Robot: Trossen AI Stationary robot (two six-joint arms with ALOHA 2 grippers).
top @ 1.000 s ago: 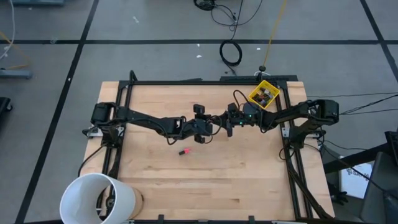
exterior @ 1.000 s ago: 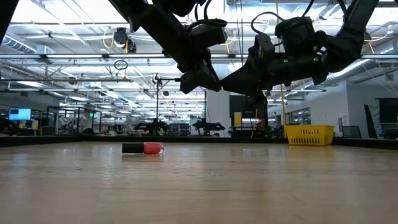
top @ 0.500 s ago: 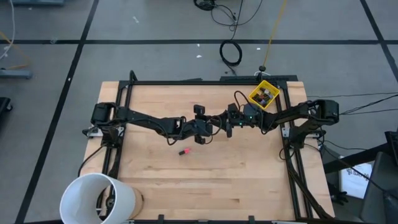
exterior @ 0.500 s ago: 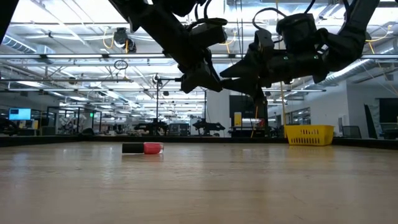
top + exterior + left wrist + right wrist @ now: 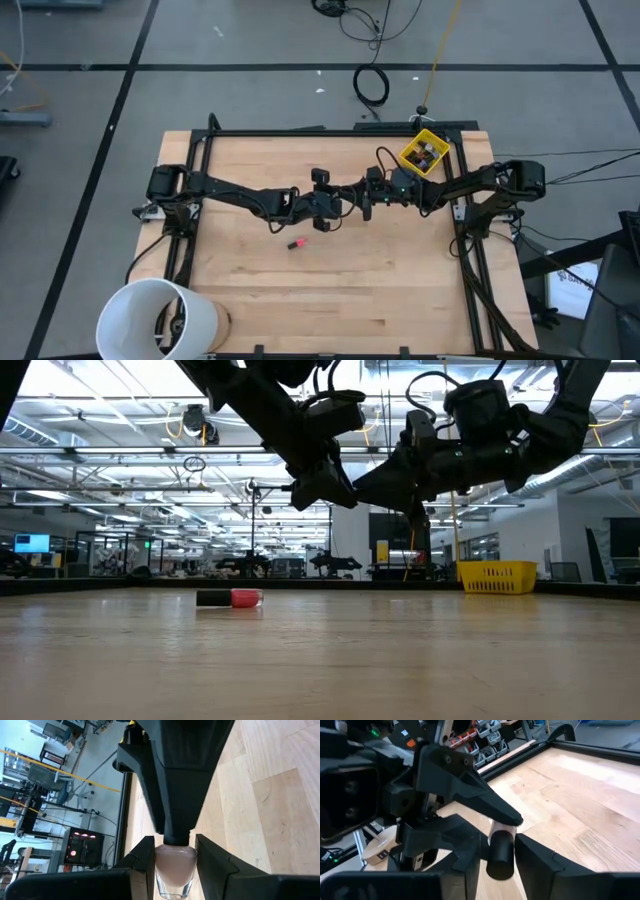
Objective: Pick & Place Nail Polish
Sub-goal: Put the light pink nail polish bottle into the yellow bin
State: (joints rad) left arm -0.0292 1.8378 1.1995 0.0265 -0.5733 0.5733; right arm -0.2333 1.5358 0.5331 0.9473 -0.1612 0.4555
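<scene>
While both arms meet above the table's centre, a pale pink nail polish bottle (image 5: 174, 869) sits pinched by its body between the left gripper (image 5: 329, 205)'s fingers (image 5: 144, 857), its dark cap (image 5: 500, 854) between the right gripper (image 5: 366, 200)'s narrowly parted fingers (image 5: 535, 857). Whether those press the cap cannot be told. A red bottle (image 5: 295, 244) lies on its side on the wooden table (image 5: 400, 270), lower left of the grippers. A yellow bin (image 5: 424, 152) sits upper right, a white bucket (image 5: 155, 318) lower left.
</scene>
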